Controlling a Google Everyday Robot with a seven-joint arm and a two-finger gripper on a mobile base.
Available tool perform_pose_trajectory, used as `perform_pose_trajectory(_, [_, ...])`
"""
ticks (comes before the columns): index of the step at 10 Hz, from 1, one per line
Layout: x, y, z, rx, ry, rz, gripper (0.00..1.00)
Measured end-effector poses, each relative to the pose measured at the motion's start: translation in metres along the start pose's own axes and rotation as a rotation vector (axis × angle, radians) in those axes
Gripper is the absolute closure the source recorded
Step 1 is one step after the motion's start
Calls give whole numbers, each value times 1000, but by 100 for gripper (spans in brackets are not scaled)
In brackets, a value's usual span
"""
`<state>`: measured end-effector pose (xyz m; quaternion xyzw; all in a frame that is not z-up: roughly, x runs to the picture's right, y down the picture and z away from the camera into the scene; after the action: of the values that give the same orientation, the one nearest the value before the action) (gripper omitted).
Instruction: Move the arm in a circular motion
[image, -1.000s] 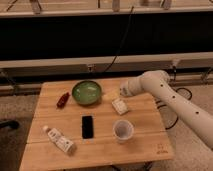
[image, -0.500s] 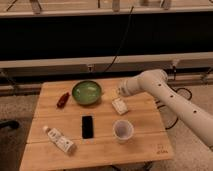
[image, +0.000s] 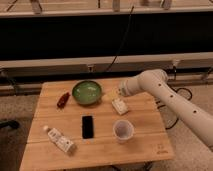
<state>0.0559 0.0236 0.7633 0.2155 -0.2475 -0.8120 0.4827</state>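
The arm (image: 172, 102) is a thick glossy white tube reaching in from the lower right over the wooden table (image: 100, 145). Its bulbous joint sits above the table's right rear part. The gripper (image: 111, 94) is the pale yellowish tip at the arm's end, hovering just right of a green bowl (image: 87, 92) and above a small white packet (image: 119, 105).
On the table lie a red object (image: 63, 99) at the left, a black phone (image: 88, 126) in the middle, a white cup (image: 123, 130) right of it and a white bottle (image: 59, 139) lying at the front left. A dark wall with rails and a cable stands behind.
The arm's joint and tip have shifted slightly left and toward the back of the table, closer to the green bowl. The objects on the table have not moved.
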Motion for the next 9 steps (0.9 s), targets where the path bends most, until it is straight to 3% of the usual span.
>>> perform_pose_trajectory(9, [7,-1,6,-12,3,-111,20])
